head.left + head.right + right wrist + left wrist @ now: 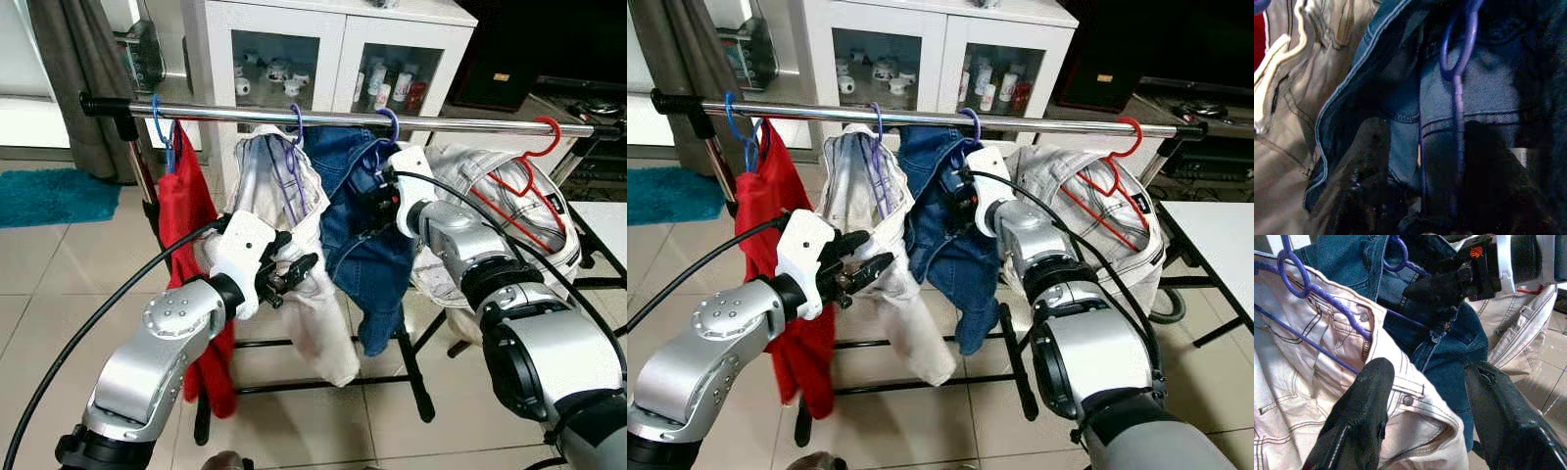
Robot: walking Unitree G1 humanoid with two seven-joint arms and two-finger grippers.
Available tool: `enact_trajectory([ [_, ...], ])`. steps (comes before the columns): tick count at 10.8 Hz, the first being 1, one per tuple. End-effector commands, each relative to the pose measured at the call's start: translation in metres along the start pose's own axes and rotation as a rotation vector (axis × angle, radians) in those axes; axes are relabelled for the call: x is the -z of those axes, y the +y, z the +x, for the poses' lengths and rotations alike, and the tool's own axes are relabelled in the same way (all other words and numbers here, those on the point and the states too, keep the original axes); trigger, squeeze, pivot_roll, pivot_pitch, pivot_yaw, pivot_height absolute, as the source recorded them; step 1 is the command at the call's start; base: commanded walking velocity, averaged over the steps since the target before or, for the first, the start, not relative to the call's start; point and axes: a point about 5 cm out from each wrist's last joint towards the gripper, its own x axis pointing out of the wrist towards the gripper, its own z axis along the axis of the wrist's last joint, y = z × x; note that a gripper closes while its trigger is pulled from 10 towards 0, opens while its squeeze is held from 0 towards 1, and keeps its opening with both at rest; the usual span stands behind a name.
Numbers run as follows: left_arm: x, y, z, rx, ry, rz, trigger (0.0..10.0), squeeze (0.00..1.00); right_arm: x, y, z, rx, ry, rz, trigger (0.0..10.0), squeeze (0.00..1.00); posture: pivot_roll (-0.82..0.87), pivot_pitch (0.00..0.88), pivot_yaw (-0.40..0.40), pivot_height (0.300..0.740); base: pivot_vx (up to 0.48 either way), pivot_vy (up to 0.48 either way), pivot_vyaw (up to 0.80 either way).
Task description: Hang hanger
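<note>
Nearest to me, my left gripper (294,272) hovers in front of the cream-white cotton trousers (313,284), its two black fingers (1359,418) spread wide with nothing between them; from the left wrist view the waistband sits just beyond the tips. I judge it is there to steady that garment or keep it clear of its neighbour.

A little farther and to the right, my right gripper (955,191) is pushed into the blue denim jeans (955,255) just below the rail. In the right wrist view the purple plastic hanger (1457,83) carrying the jeans runs straight down between dark shapes, but the shade is too deep for me to tell whether the fingers are clamped on it or merely alongside. Its hook (390,122) looks to be over the shiny metal clothes rail (470,122), so I judge the hanging is nearly or fully done, with release the remaining step.

Along the rail, left to right, hang a red cloth garment (191,235) on a blue hanger (162,127), the trousers on their own purple hanger, the jeans, then pale grey-white trousers (480,215) on a red plastic hanger (534,162). Beyond stands a white glass-door cabinet (333,39).
</note>
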Motion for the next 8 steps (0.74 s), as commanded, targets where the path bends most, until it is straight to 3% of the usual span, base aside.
enact_trajectory([
  [1, -0.0018, -0.0049, 0.0004, 0.025, -0.003, 0.003, 10.0, 0.0, -0.0073, -0.0037, -0.0005, 0.006, -0.005, 0.015, 0.0, 0.0, 0.03, 0.0, -0.116, 0.74, 0.0, 0.0, 0.0],
  [5, -0.0015, -0.0049, 0.0012, 0.029, 0.0, 0.001, 10.0, 0.0, -0.0023, -0.0045, -0.0005, 0.019, 0.043, 0.093, 0.0, 0.0, 0.04, 0.0, -0.12, 0.74, 0.0, 0.0, 0.0],
  [8, -0.0012, -0.0074, -0.0001, 0.066, 0.011, 0.003, 10.0, 0.0, -0.0012, -0.0033, 0.0001, 0.023, 0.059, 0.216, 0.0, 0.0, 0.04, 0.0, -0.117, 0.74, 0.0, 0.0, 0.0],
])
